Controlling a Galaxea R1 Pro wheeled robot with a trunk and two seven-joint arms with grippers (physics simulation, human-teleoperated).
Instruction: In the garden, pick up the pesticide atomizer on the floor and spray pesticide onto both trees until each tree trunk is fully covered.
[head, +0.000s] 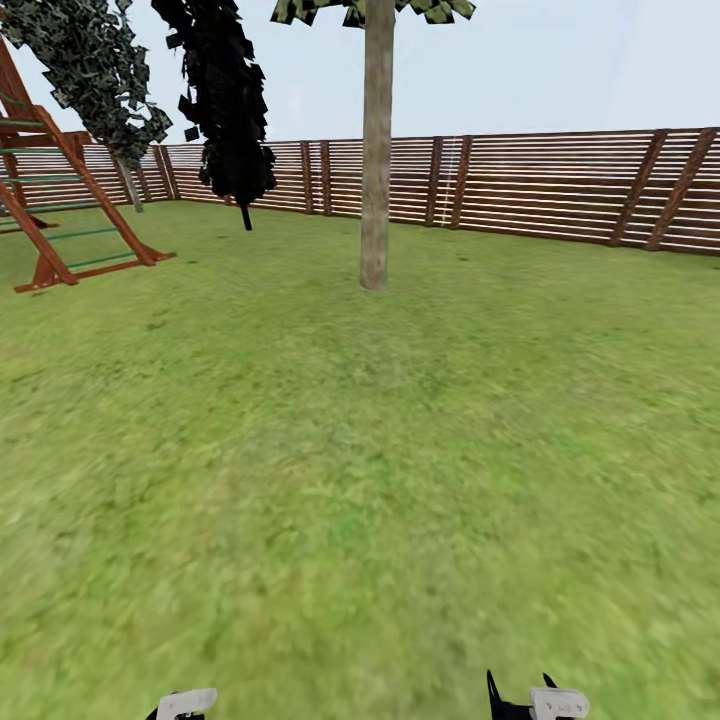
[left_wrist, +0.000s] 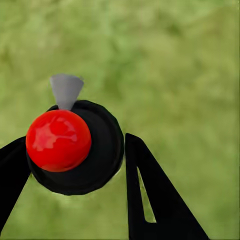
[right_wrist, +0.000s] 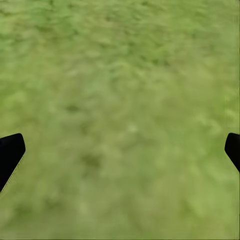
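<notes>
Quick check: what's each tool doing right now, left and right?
Left tool: shut on the pesticide atomizer, seen from above over grass.
Right tool: open, holding nothing, above the grass.

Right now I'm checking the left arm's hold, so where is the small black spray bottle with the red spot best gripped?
Grip the black spray bottle on its round body, one finger each side, as the left gripper looks to have it now. The body is cylindrical, and coming side-on leaves the grey nozzle unblocked.
</notes>
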